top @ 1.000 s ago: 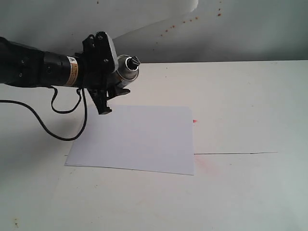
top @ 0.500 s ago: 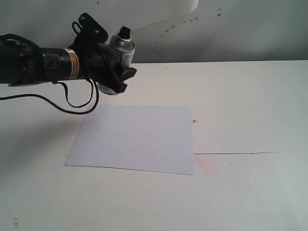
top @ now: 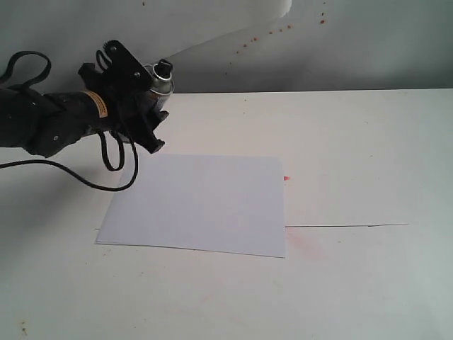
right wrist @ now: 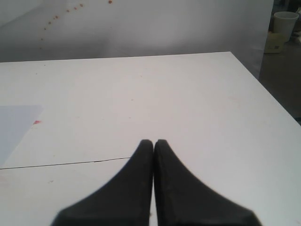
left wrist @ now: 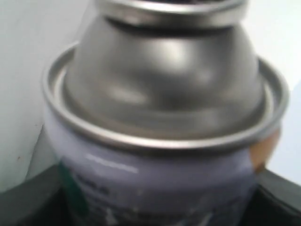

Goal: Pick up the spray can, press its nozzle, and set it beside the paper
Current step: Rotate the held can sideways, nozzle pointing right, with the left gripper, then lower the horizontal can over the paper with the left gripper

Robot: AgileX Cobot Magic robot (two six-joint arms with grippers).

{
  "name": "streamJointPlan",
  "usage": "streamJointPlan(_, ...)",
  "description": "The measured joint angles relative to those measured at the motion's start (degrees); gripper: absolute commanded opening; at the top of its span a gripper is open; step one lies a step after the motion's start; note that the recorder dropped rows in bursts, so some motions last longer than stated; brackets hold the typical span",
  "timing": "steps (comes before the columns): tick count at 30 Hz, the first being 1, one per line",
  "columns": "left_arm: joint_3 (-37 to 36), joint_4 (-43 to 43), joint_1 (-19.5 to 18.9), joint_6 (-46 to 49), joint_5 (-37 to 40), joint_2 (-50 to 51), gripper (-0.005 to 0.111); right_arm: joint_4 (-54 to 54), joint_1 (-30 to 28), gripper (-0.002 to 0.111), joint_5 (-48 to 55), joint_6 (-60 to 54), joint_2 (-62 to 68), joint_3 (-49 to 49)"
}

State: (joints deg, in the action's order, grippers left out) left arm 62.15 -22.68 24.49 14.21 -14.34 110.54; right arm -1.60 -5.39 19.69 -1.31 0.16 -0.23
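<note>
Leftward-shifted: 1 spray can (top: 161, 82) grasped by left claw (top: 154, 119); right claw (right wrist: 154, 144) clenched; 1 paper (top: 205, 205).

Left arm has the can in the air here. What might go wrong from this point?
1. The spray can is held clear of the table by the left gripper alone; a slip would likely drop it.
2. It sits off to the side of the paper, so pressing the nozzle here might spray the wall, where red specks show.
3. The cable loops low near the paper's corner and might drag it during set-down.
</note>
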Motion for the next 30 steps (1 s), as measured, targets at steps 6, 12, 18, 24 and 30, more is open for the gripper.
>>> streamJointPlan(6,0.0,-7.5,0.2,1.6,16.8,-1.7,0.000,0.0,0.0,0.000,0.0,0.0,0.0,0.0)
streamJointPlan(12,0.0,2.3,3.2,15.2,28.8,-1.8,0.000,0.0,0.0,0.000,0.0,0.0,0.0,0.0)
streamJointPlan(18,7.2,11.1,5.3,26.7,43.5,-2.9,0.000,0.0,0.0,0.000,0.0,0.0,0.0,0.0)
streamJointPlan(24,17.5,27.1,6.0,45.7,59.9,-3.3,0.000,0.0,0.0,0.000,0.0,0.0,0.0,0.0)
streamJointPlan(30,18.1,32.5,6.1,52.8,63.8,-2.6,0.000,0.0,0.0,0.000,0.0,0.0,0.0,0.0)
